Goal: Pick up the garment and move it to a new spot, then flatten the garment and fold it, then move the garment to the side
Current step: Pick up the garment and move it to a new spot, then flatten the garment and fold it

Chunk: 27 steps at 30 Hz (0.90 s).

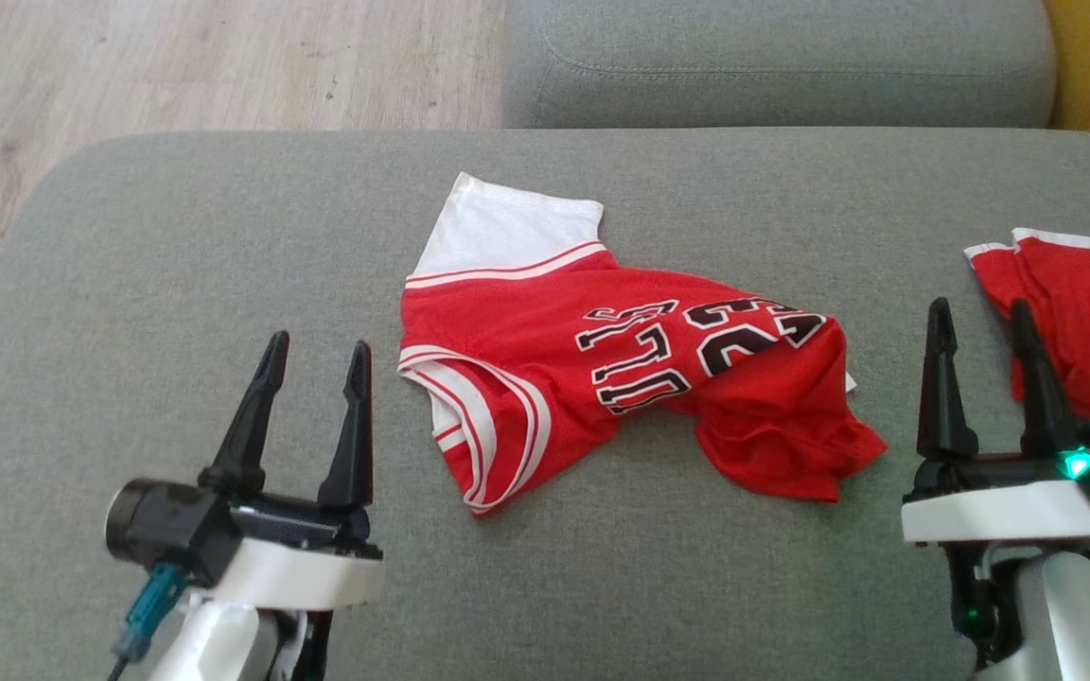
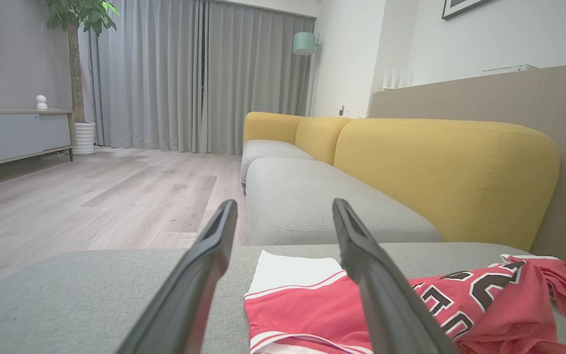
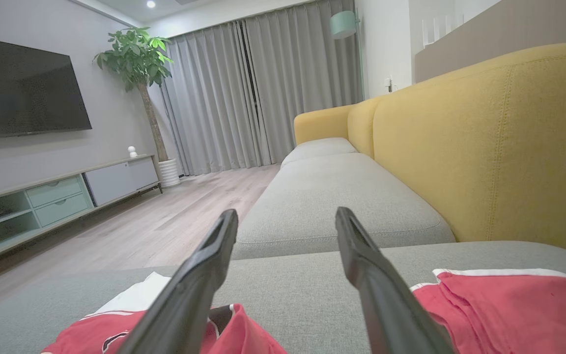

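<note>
Grey sofa seat (image 1: pixel 176 236), yellow backrest (image 2: pixel 445 172), wood floor (image 1: pixel 129 66), grey curtains (image 3: pixel 263 93)

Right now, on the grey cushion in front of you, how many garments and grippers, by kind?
Red garments: 2, the numbered jersey and a second red garment at the right edge.
Grippers, both open: 2, the left gripper and the right gripper.
Total: 4.

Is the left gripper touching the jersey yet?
Apart. The head view shows bare grey cushion between the open left gripper and the jersey.
</note>
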Tool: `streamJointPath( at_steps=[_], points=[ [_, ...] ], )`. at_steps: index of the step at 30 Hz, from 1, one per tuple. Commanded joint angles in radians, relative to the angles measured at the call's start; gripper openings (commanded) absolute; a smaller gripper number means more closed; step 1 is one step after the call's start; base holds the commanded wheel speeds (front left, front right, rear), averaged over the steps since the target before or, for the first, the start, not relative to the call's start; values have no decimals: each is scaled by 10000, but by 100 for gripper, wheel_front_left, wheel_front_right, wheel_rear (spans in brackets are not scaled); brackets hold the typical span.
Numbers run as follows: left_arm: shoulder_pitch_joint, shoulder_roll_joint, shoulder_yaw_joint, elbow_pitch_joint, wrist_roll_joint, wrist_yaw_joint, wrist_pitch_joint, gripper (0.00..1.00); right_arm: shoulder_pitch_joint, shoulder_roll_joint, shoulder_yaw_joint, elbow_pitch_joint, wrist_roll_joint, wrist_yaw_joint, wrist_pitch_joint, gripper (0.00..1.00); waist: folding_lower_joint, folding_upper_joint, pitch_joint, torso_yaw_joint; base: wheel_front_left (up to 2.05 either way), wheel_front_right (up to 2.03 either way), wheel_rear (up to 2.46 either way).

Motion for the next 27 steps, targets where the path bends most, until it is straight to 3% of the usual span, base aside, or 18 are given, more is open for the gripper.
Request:
streamJointPath(
  at_steps=[1,12,15,27],
  points=[
    [-314,-24,644,-400,251,-113,-50,100,-203,-24,270,-308,-56,67,-107,100,2,-1,-9,-13,0,0,0],
    [-97,-1000,1566,-154,1170,-1264,-50,100,-492,-24,1141,28,-724,67,-107,100,2,-1,247,449,0,0,0],
    [-41,-1238,1721,-2,1330,-1494,-51,100,-736,-24,1948,442,-908,67,26,100,2,-1,334,697,0,0,0],
    [-191,-1935,2005,410,1721,-2070,-51,100,-2093,-132,5343,3291,-159,67,2539,100,2,-1,667,1846,0,0,0]
  ],
)
